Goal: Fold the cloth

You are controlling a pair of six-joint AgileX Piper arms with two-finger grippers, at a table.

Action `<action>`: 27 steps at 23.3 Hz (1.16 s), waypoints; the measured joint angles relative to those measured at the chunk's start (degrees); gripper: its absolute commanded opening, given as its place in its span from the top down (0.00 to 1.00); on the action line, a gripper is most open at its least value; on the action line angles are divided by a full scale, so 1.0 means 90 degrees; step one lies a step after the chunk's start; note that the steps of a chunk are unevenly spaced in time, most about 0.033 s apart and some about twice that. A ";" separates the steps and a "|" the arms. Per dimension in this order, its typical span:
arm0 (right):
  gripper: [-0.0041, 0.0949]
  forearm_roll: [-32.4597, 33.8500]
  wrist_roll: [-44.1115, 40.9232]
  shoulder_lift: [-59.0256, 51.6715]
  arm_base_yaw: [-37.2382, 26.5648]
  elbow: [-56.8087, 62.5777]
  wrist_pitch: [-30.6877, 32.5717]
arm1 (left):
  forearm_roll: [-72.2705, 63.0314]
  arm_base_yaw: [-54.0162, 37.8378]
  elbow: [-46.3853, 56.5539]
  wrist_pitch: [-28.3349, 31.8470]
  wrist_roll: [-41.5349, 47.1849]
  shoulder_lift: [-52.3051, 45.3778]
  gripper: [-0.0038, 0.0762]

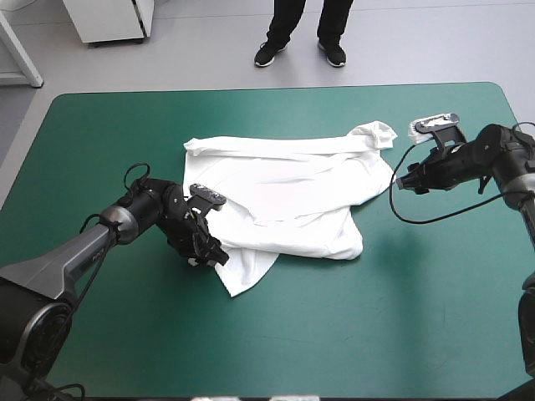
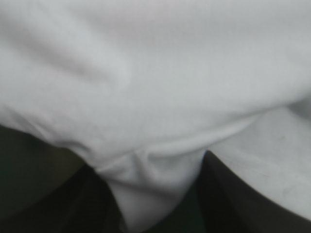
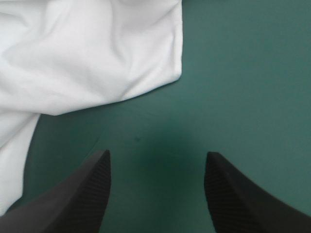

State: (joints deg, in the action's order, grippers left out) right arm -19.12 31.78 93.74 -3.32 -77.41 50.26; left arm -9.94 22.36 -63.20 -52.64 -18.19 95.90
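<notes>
The white T-shirt (image 1: 280,192) lies partly spread and rumpled at the table's middle, with one sleeve (image 1: 374,134) toward the far right. My left gripper (image 1: 209,252) is down at the shirt's near-left hem. In the left wrist view the T-shirt (image 2: 155,73) fills the picture, and a fold of it lies between the open fingers of the left gripper (image 2: 148,160). My right gripper (image 1: 397,184) hovers just off the shirt's right edge. It stands open (image 3: 156,153) over the bare teal-green cover (image 3: 243,97), and the T-shirt's edge (image 3: 87,63) is ahead of it and to one side.
Bare teal-green cover (image 1: 376,334) runs along the near side and on both flanks of the shirt. A narrow flap of the shirt (image 1: 242,280) points toward the near edge beside the left gripper.
</notes>
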 measured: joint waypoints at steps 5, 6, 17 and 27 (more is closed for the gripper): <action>0.40 0.0053 -0.0035 0.1058 0.0033 -0.0601 -0.0048 | -0.0115 0.0000 -0.0013 0.0133 -0.0204 0.0068 0.96; 0.40 0.0007 -0.0048 0.1295 0.0036 -0.0885 0.0017 | -0.0121 0.0000 -0.0019 0.0112 -0.0214 0.0068 0.96; 0.40 -0.0155 -0.0061 0.2541 0.0314 -0.2013 0.0275 | -0.0167 0.0000 -0.0046 -0.0019 -0.0263 0.0082 0.96; 0.66 0.0113 -0.0080 0.2815 0.0563 -0.2116 0.0242 | -0.0183 0.0000 -0.0072 -0.0083 -0.0263 0.0089 0.96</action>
State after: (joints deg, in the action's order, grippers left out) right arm -18.10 31.06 119.07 1.75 -96.46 52.44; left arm -11.59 22.36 -63.85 -53.38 -20.56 96.70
